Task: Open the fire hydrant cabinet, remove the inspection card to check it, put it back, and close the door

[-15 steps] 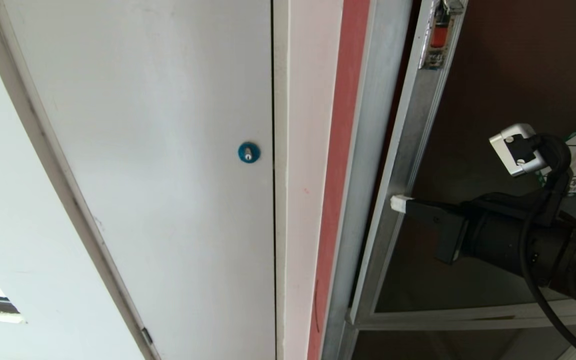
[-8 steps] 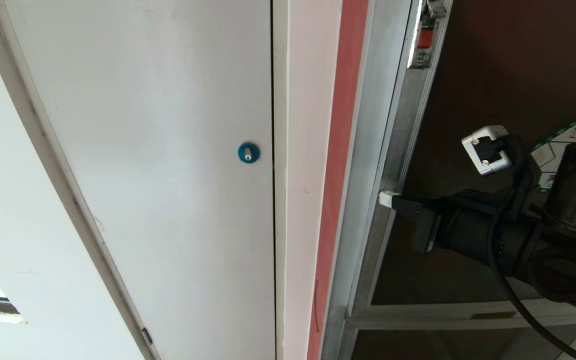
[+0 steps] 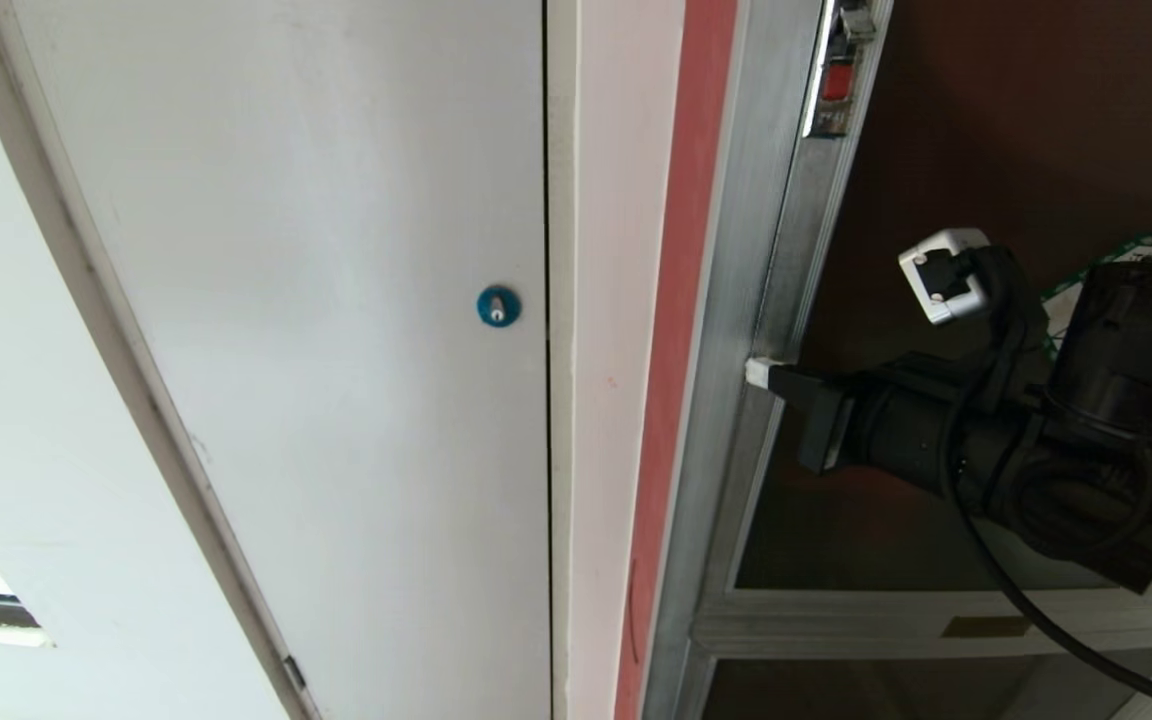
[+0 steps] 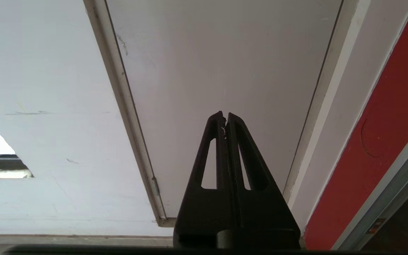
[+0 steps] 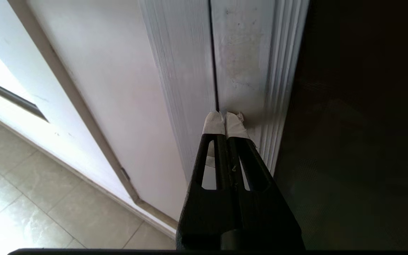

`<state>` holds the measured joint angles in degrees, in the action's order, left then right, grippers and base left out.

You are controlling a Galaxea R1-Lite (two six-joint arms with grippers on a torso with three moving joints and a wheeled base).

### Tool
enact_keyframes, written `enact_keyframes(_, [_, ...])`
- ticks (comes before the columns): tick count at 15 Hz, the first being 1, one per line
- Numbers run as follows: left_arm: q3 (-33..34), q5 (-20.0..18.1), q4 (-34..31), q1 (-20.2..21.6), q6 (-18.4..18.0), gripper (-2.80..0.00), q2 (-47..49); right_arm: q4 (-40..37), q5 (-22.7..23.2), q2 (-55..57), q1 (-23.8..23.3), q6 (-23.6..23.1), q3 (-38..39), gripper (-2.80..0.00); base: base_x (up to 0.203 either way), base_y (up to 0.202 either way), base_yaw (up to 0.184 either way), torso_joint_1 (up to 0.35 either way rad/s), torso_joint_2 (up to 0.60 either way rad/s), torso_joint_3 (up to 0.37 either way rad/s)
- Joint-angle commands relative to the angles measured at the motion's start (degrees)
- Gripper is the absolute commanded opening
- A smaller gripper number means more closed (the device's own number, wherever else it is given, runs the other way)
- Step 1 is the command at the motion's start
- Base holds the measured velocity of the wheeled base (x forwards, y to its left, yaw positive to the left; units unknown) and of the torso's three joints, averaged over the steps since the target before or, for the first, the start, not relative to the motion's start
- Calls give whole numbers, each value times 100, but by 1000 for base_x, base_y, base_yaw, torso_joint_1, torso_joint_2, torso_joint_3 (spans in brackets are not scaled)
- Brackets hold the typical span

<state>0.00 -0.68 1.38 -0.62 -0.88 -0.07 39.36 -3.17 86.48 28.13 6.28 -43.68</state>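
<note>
Door (image 3: 816, 230) edge now nearer cabinet frame (image 3: 736, 300), R tool (image 3: 758, 373) tips together against it; L tool (image 4: 224, 118) together, parked.

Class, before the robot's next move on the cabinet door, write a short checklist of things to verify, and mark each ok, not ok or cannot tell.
1. Right gripper shut, nothing held: ok.
2. Its taped fingertips at the door frame's edge: ok.
3. Seam between door frame and fire hydrant cabinet frame narrow, door nearly flush: ok.
4. Door latched: cannot tell.
5. Inspection card back inside: cannot tell, glass too dark.
6. Left gripper shut, facing the white panel door, away from the work: ok.
</note>
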Motion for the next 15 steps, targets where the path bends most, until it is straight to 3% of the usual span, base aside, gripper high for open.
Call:
enact_keyframes(1, [75,-2,3,1,0,-280,7,36,-35,18,-120,0,-44,-280,0,0,0,0,0,0])
enact_keyframes(12, [79,-2,3,1,0,-280,7,6,6,-298,-107,-7,-23,-280,0,0,0,0,0,0])
enact_keyframes(15, [79,-2,3,1,0,-280,7,-13,386,-859,94,3,215,-280,0,0,0,0,0,0])
